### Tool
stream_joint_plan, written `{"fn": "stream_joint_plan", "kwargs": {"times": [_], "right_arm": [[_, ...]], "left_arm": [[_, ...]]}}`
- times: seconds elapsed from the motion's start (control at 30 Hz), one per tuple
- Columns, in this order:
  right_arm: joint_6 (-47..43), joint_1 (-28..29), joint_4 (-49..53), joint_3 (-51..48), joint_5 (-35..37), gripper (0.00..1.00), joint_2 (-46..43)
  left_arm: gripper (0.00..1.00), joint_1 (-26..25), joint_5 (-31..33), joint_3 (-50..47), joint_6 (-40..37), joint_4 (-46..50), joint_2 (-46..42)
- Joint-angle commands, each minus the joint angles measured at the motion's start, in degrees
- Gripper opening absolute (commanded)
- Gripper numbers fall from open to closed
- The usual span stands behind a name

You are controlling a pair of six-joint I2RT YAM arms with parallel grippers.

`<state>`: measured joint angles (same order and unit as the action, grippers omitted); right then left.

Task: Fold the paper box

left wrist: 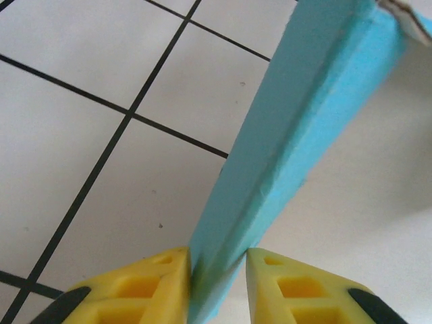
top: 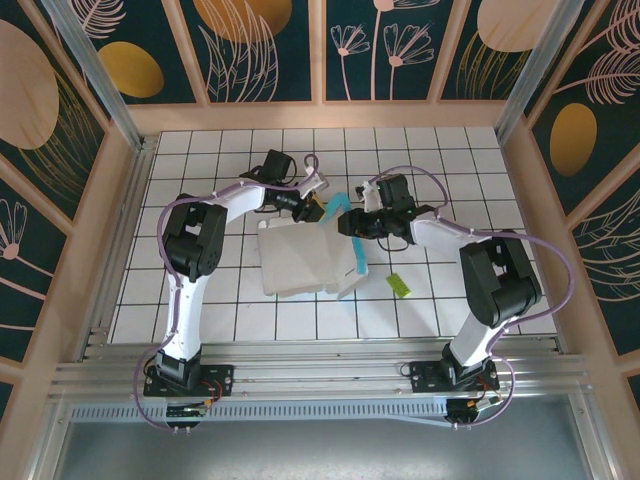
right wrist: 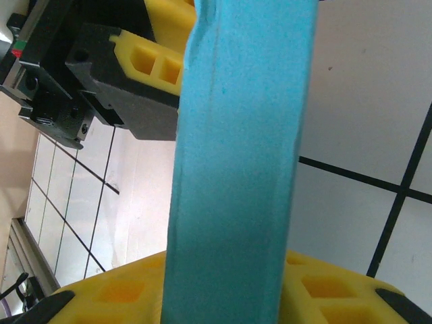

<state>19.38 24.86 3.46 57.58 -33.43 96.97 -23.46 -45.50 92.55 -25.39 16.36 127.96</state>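
Yellow fingertips (left wrist: 158, 287) of the left gripper (left wrist: 216, 287) are seen at the bottom of the left wrist view, part open around a teal flap of the paper box (left wrist: 304, 135), which is seen between them and rises away to the upper right. White tiles with dark lines are seen beneath it.

From the right wrist, a broad teal strip of the paper box (right wrist: 243, 135) is seen standing upright between the yellow fingers (right wrist: 115, 293) of the right gripper (right wrist: 226, 300); whether it is squeezed or merely framed by them cannot be told. The left gripper (right wrist: 158, 47) is seen just behind the strip, at the top of that view.

From above, the paper box (top: 298, 255) is found near the middle of the tiled table (top: 200, 300), its white face turned up, with one teal flap lifted at its far right corner. That flap is met by the left gripper (top: 312, 208) and the right gripper (top: 345, 225) from either side. A small yellow-green slip (top: 399, 285) is seen lying to the right of the box, apart from it
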Motion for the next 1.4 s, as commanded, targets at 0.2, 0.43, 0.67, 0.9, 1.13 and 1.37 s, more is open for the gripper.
{"fn": "stream_joint_plan", "kwargs": {"times": [0.2, 0.43, 0.67, 0.9, 1.13, 1.37], "right_arm": [[-1.97, 0.69, -2.13, 0.23, -2.43, 0.37, 0.67], [-1.80, 0.74, -2.10, 0.15, -2.34, 0.37, 0.50], [-1.88, 0.74, -1.88, 0.54, -2.43, 0.37, 0.42], [-1.88, 0.86, -1.51, 0.84, -2.44, 0.37, 0.62], [-1.36, 0.90, -0.86, 1.72, -0.93, 0.42, -0.26], [-0.60, 0.84, 0.03, 3.70, 4.02, 0.65, -4.79]], "left_arm": [[0.28, -1.67, 0.41, 3.92, 0.01, -2.12, 2.83], [0.11, -1.76, -0.16, 4.57, -0.19, -1.68, 3.29], [0.18, -2.59, 3.74, 1.98, 0.63, -4.87, 1.74], [0.04, -2.86, 3.17, 1.56, 2.36, -7.96, 1.40], [0.06, -3.26, 4.68, -1.62, 3.35, -11.23, -0.41], [0.03, -3.26, 8.22, -6.99, 6.24, -19.27, -3.87]]}}
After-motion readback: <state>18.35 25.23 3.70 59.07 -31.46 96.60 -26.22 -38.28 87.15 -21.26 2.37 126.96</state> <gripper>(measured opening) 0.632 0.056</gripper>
